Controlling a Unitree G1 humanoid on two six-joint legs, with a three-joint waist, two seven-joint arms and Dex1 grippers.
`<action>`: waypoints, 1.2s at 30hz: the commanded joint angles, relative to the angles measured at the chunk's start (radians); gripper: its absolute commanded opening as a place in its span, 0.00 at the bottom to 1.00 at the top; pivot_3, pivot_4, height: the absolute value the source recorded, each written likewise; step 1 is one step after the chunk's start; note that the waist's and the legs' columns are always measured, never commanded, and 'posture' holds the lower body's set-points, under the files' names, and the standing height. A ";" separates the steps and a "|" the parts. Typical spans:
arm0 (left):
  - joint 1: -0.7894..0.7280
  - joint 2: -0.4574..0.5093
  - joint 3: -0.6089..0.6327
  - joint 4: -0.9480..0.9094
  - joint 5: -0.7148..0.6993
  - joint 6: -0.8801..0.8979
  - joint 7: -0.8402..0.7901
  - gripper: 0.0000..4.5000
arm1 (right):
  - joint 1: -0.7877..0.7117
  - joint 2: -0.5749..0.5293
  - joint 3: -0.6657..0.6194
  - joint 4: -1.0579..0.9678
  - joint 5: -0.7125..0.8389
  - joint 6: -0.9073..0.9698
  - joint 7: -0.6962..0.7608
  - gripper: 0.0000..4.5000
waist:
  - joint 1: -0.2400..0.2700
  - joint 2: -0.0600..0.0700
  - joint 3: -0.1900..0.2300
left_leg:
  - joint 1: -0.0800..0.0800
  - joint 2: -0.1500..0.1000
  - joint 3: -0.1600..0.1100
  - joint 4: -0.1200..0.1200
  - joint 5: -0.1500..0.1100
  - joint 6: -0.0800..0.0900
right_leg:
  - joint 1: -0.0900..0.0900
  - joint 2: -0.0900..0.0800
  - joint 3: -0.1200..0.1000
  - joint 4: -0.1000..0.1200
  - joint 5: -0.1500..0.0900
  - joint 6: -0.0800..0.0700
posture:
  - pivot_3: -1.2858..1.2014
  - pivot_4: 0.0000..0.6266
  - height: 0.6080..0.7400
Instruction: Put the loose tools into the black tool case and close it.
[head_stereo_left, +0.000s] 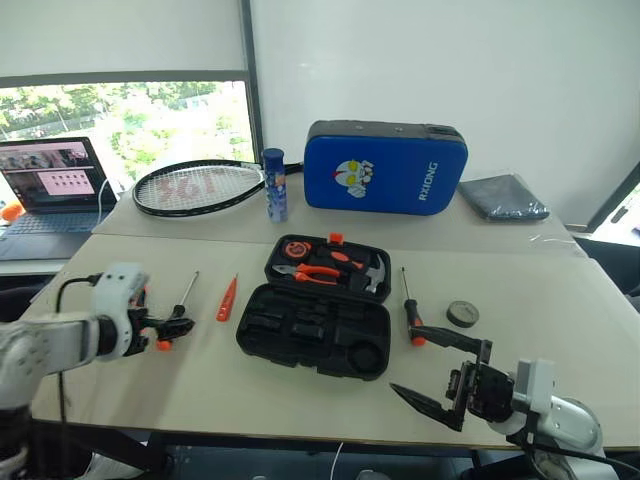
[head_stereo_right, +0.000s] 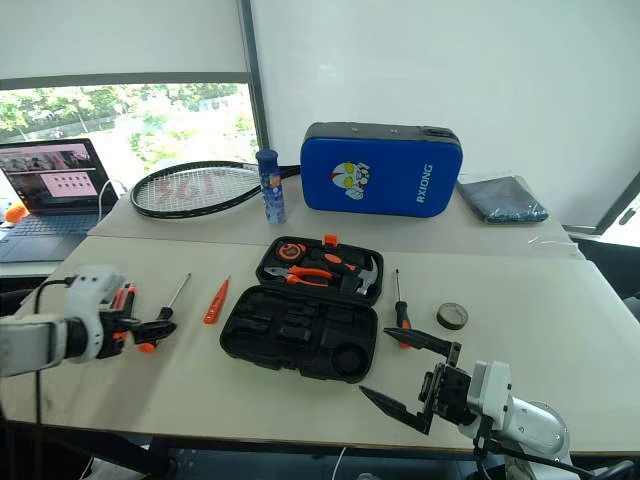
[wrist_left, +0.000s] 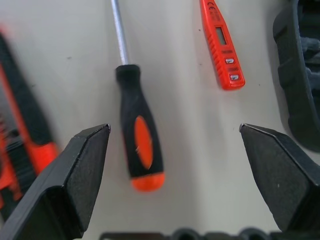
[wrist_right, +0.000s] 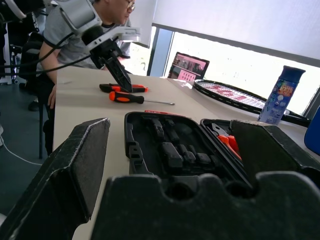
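The black tool case lies open mid-table, its far half holding pliers and a hammer. My left gripper is open and hovers just above the handle of an orange-and-black screwdriver, which lies between the fingers. The slim orange tester is between that screwdriver and the case. An orange-and-black utility knife lies at the screwdriver's other side. A second screwdriver and the black tape roll rest right of the case. My right gripper is open and empty, near the front edge.
At the back are a tennis racket, a blue bottle, a blue padded case, a grey cloth and a laptop. A person sits beyond the table's left end.
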 joint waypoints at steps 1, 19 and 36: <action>-0.051 0.012 -0.059 0.063 0.090 -0.017 0.000 0.99 | 0.006 -0.003 -0.013 -0.031 0.004 -0.005 -0.010 1.00 | -0.003 0.000 0.000 | 0.000 0.000 0.000 0.000 0.000 0.000 | 0.000 0.000 0.000 0.000 0.000 0.000 | 0.52 0.24 1.00; -0.102 0.017 -0.021 0.168 0.207 -0.384 -0.321 0.20 | 0.086 -0.026 -0.064 -0.065 0.001 0.001 -0.052 1.00 | 0.012 -0.001 0.001 | -0.001 -0.001 0.000 0.000 0.000 0.000 | 0.000 0.000 0.000 0.000 0.000 0.000 | 0.52 0.24 1.00; -0.668 -0.276 -0.611 0.975 0.820 -1.738 -1.118 0.20 | 0.152 -0.031 -0.161 -0.188 0.040 0.118 -0.222 1.00 | 0.030 -0.001 0.001 | -0.008 -0.001 0.001 0.004 0.000 0.001 | 0.001 0.001 0.000 -0.008 0.001 0.002 | 0.52 0.24 1.00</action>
